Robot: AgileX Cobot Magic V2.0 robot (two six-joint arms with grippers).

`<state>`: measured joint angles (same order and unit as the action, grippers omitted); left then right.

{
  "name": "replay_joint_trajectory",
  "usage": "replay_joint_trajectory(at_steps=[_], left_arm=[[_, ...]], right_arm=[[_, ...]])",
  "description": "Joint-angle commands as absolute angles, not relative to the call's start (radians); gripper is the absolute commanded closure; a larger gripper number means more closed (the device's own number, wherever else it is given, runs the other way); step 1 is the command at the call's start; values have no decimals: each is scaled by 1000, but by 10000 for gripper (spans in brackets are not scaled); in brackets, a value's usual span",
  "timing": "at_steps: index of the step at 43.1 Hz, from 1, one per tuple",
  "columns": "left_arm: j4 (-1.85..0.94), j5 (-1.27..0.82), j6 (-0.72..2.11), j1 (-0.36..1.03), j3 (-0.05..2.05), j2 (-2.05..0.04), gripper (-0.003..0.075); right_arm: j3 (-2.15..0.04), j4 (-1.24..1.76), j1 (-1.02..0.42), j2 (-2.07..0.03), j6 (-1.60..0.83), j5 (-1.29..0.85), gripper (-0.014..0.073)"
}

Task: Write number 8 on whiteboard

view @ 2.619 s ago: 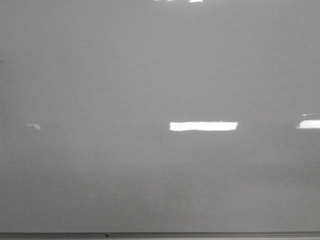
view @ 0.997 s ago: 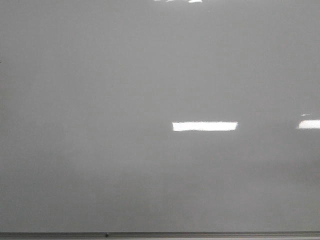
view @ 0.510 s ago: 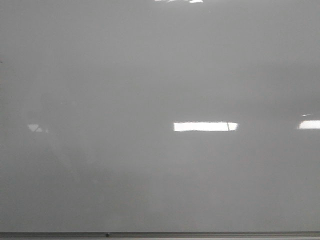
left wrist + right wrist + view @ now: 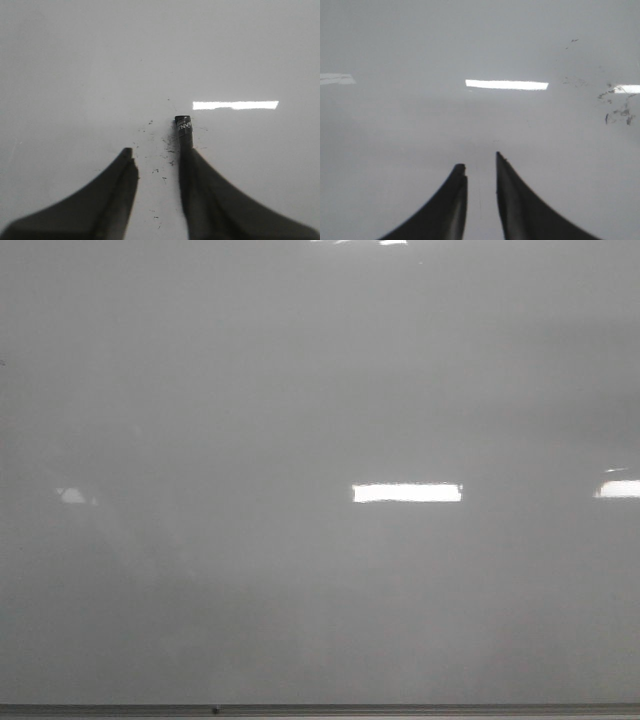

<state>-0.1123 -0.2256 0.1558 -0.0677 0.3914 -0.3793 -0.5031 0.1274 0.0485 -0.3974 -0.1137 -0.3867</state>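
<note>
Blank whiteboard (image 4: 300, 390) ahead of both grippers, no figure eight on it.

In the front view the glossy grey board fills the frame, its thin metal frame strip (image 4: 400, 708) along the lower edge and bright reflections (image 4: 407, 493) across the middle — neither arm shows there. The left gripper (image 4: 157, 157) faces the board with its fingers apart; a short black marker (image 4: 184, 131) stands upright against the board, beyond the finger tips and not held. Small black specks (image 4: 160, 150) dot the board near the marker's end. The right gripper (image 4: 480, 165) holds nothing, its fingers a narrow gap apart, with faint black smudges (image 4: 617, 107) on the board well off to one side.
</note>
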Motion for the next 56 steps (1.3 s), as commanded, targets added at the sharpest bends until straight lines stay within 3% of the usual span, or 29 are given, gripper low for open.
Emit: replay_joint_trajectory(at_steps=[1, 4, 7, 20, 31, 42, 56], left_arm=[[-116, -154, 152, -70, 432, -392, 167], [-116, -154, 152, -70, 432, -392, 65], [-116, -154, 152, -70, 432, -392, 36], [-165, -198, 152, -54, 432, -418, 38], [-226, -252, 143, 92, 494, -720, 38], [-273, -13, 144, 94, 543, -1089, 39], [-298, 168, 144, 73, 587, -1358, 40]], right_arm=[[-541, 129, 55, -409, -117, -316, 160], [-541, 129, 55, -409, -117, -316, 48], [-541, 129, 55, -409, -117, -317, 0], [-541, 139, 55, -409, -117, -341, 0], [-541, 194, 55, -409, -118, -389, 0], [-541, 194, 46, -409, -119, -389, 0], [-541, 194, 20, -409, -129, -394, 0]])
